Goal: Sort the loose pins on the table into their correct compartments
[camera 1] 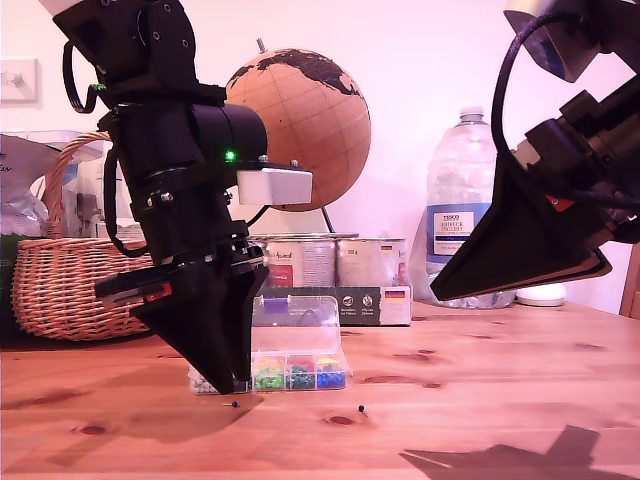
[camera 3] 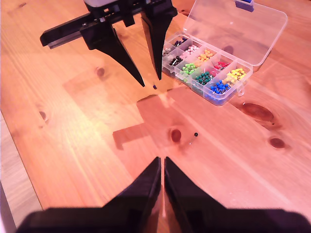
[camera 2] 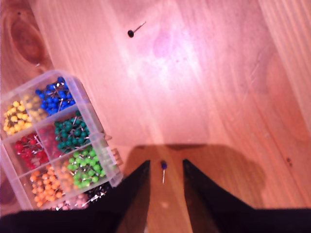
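My first gripper (camera 2: 164, 167) stands parted just above the table (camera 2: 218, 97), a dark blue pin (camera 2: 164, 166) lying untouched between its jaws, beside the compartments (camera 2: 53, 145). A blackish-green pin (camera 3: 195, 135) lies apart. My second gripper (camera 3: 162, 165) hangs raised, jaws nearly closed, empty.

Warm, pinkish light washes every view, and the pale wall behind is blown out. The orange-brown pine table (camera 1: 480, 400) carries soft dark arm shadows. Glare whitens the wood in the first wrist view, where the clear plastic pin box (camera 2: 53, 145) looks slightly soft.
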{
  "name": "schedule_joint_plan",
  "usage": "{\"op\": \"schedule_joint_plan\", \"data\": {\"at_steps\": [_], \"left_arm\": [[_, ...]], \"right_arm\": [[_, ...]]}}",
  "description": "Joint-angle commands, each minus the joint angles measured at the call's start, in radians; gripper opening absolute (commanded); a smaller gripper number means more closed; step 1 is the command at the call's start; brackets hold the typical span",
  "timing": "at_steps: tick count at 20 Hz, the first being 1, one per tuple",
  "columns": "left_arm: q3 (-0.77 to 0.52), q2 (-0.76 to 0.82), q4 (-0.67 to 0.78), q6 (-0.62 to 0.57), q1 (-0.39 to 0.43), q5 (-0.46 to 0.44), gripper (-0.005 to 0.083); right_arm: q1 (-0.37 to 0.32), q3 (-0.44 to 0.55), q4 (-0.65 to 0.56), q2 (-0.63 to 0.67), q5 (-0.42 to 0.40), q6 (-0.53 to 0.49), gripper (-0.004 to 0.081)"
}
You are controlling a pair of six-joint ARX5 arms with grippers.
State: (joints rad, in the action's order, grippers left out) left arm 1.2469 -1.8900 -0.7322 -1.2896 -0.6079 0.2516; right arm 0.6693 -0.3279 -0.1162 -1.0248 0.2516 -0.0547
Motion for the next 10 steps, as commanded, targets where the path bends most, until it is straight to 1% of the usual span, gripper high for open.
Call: {"op": "schedule_joint_plan", "data": {"at_steps": [1, 10], "left_arm": [[-0.023, -0.037, 0.005, -0.024, -0.001, 0.003, 0.0181], [-0.023, -0.048, 0.023, -0.024, 0.007, 0.001, 0.0181]], "right_arm": [[0.005, -0.014, -0.007, -0.006, -0.001, -0.006, -0.0012], [0.005, -0.014, -0.01, -0.006, -0.001, -0.006, -0.0012]]}}
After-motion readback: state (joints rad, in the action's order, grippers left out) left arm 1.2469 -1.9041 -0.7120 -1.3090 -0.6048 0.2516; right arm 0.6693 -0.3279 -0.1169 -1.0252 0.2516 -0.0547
